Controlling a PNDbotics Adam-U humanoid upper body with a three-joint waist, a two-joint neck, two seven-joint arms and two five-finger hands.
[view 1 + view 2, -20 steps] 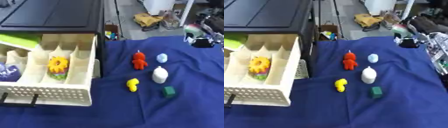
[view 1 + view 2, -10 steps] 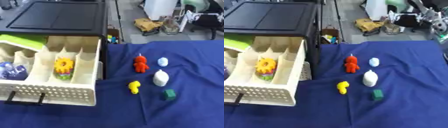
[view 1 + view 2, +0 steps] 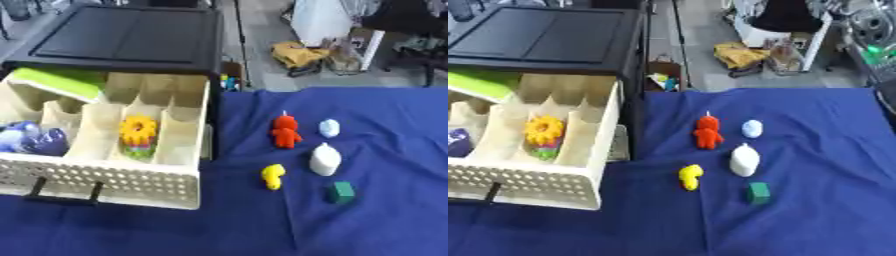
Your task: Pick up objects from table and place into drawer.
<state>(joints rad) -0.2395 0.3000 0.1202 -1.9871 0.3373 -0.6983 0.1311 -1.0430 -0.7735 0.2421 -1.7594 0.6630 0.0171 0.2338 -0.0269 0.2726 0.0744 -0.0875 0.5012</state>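
Several small things lie on the blue cloth [image 3: 385, 125] to the right of the drawer: a red figure [image 3: 284, 132], a pale blue lump [image 3: 329, 128], a white bottle-shaped thing [image 3: 325, 159], a yellow toy [image 3: 274, 176] and a green cube [image 3: 342, 192]. The cream drawer [image 3: 114, 177] with a perforated front stands pulled out of the black cabinet [image 3: 131, 37]. Its compartments hold a yellow flower toy [image 3: 138, 131], a blue-purple thing [image 3: 35, 141] and a green thing [image 3: 57, 80]. My left hand does not show. Only a silver part of my right hand [image 3: 870, 25] appears at the upper right.
Behind the table the floor holds a yellow bag [image 3: 297, 54], a white cabinet [image 3: 319, 20] and other clutter. Bare blue cloth lies in front of the toys and to their right.
The whole picture has shifted, so the camera has moved. The toys and the drawer lie as before. The right hand has risen toward the upper corner.
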